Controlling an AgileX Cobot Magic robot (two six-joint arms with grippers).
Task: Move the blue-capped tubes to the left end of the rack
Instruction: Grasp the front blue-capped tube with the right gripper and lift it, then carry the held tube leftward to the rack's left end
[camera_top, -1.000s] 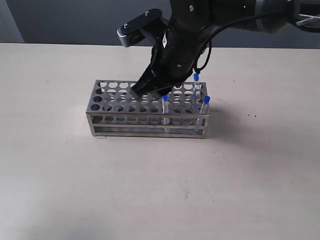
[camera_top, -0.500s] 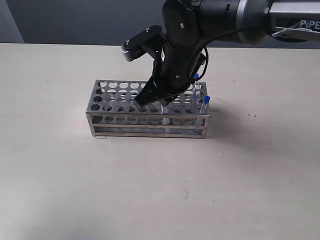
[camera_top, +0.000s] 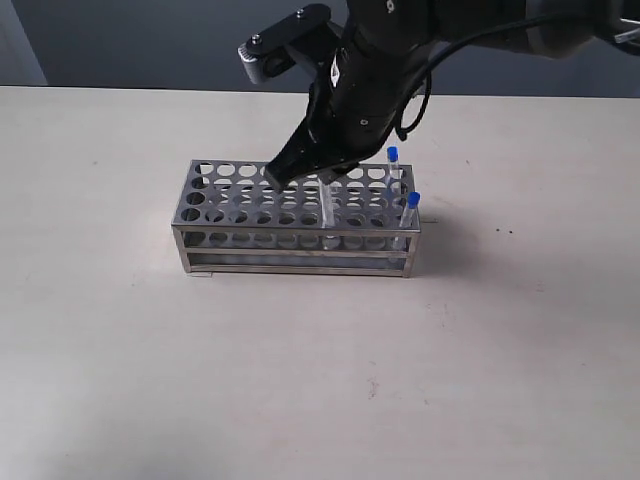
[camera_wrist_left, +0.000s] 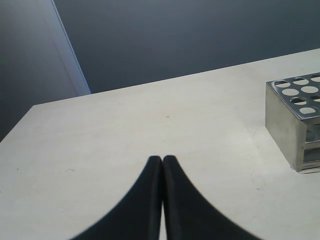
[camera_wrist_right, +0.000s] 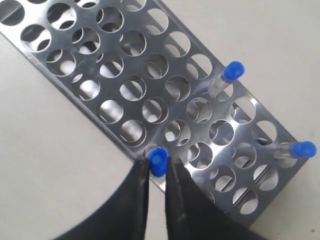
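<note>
The silver rack stands mid-table. My right gripper hangs over its front row, right of the middle, shut on the cap of a blue-capped tube whose clear body still reaches down into the rack. In the right wrist view the fingers pinch that blue cap at the edge of the rack. Two more blue-capped tubes stand at the right end, also seen from the wrist. A fourth is not visible. My left gripper is shut and empty, off to the rack's left.
The rack's left corner shows in the left wrist view across bare beige table. A dark wall runs behind the table's far edge. The right arm's black body looms over the rack's back rows.
The right gripper dropped onto the front-row tube, closed on its cap, and has now risen a little with it. The other two tubes and the left gripper stayed put.
</note>
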